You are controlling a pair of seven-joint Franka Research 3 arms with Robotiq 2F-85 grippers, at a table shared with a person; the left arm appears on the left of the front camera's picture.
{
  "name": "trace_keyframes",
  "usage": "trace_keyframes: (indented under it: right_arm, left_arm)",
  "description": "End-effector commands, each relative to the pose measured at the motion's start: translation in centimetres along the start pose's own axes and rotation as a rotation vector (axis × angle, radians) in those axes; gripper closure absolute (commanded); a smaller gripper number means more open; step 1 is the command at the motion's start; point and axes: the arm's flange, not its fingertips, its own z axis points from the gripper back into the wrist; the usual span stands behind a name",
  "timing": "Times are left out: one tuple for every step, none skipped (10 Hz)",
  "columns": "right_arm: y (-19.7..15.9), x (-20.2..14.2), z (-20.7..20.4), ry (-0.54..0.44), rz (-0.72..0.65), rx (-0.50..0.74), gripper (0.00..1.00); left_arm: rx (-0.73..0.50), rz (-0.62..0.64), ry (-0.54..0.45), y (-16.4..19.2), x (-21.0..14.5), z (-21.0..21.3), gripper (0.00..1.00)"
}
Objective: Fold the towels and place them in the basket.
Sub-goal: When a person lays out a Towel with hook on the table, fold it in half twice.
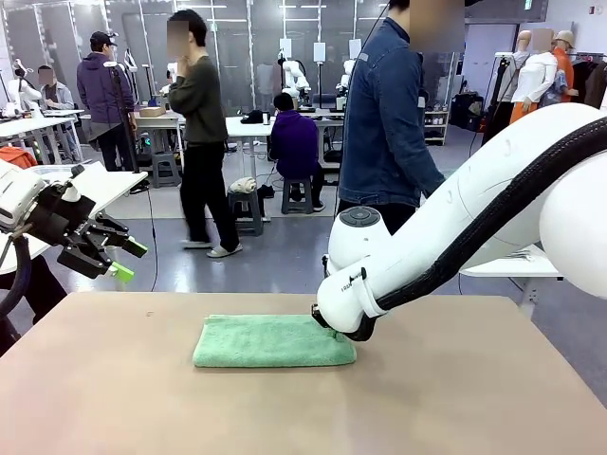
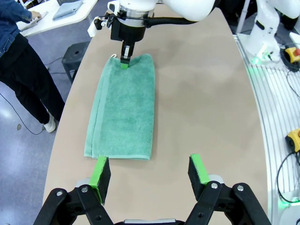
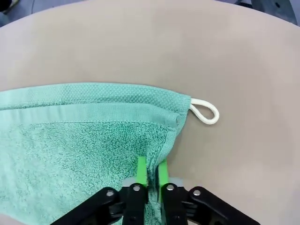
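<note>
Hovering above the desk (image 2: 201,93), the left tool (image 2: 149,169) is released, its pads spread wide with nothing between them. Just ahead, toward 11 o'clock, the mint green towel (image 2: 124,108) lies flat on the desk, folded into a strip. Its long axis runs from 6 to 12 as seen from this tool. At the far 12 o'clock end, the right tool (image 2: 125,61) is clenched on the towel's short edge, near a white loop (image 3: 205,112). The next fold likely means carrying that far end back toward 6 o'clock, where the near end lies free.
</note>
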Motion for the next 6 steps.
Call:
trace_keyframes:
  right_arm:
    - [0.2, -0.1, -0.9, 0.004, -0.042, -0.045, 1.0]
    - [0.0, -0.1, -0.9, 0.006, -0.044, -0.051, 1.0]
    - [-0.6, -0.1, -0.8, 0.011, -0.047, -0.05, 1.0]
    - [-1.6, -0.1, -0.5, 0.007, -0.046, -0.045, 1.0]
    - [-3.0, -0.1, 0.2, 0.001, -0.04, -0.035, 1.0]
    - [-4.6, -0.2, 1.1, 0.008, -0.026, -0.029, 1.0]
  left_arm:
    - [0.005, -0.002, -0.001, 0.1, 0.1, 0.0, 0.16]
    - [0.005, -0.002, -0.001, 0.1, 0.1, 0.0, 0.16]
    - [0.005, -0.002, -0.001, 0.1, 0.1, 0.0, 0.16]
    - [0.005, -0.002, -0.001, 0.1, 0.1, 0.0, 0.16]
    - [0.005, -0.002, -0.001, 0.1, 0.1, 0.0, 0.16]
    - [0.005, -0.002, -0.001, 0.1, 0.1, 0.0, 0.16]
